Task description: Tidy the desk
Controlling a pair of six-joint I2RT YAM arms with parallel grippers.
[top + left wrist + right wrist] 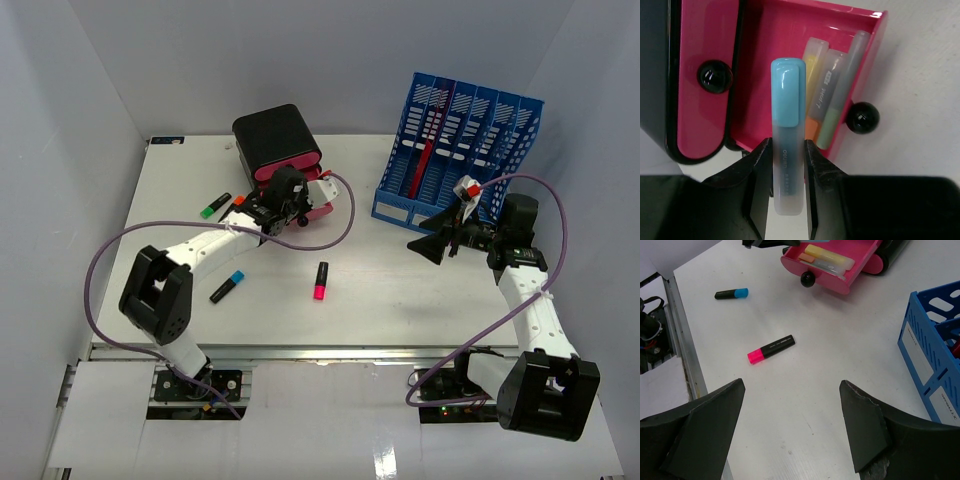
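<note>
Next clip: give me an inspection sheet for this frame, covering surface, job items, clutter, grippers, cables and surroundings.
Surface: white desk, markers scattered on its left half.
Job's things: pink drawer pulled open, stored highlighters lying inside; blue-capped highlighter held over it.
Clutter: pink marker, blue marker and green marker lying loose on the desk.
Grippers: left gripper shut on the blue-capped highlighter; right gripper open, holding nothing.
Cables: left purple cable and right purple cable each loop wide off their arm.
Surroundings: blue file rack back right; black drawer unit back centre; grey walls.
</note>
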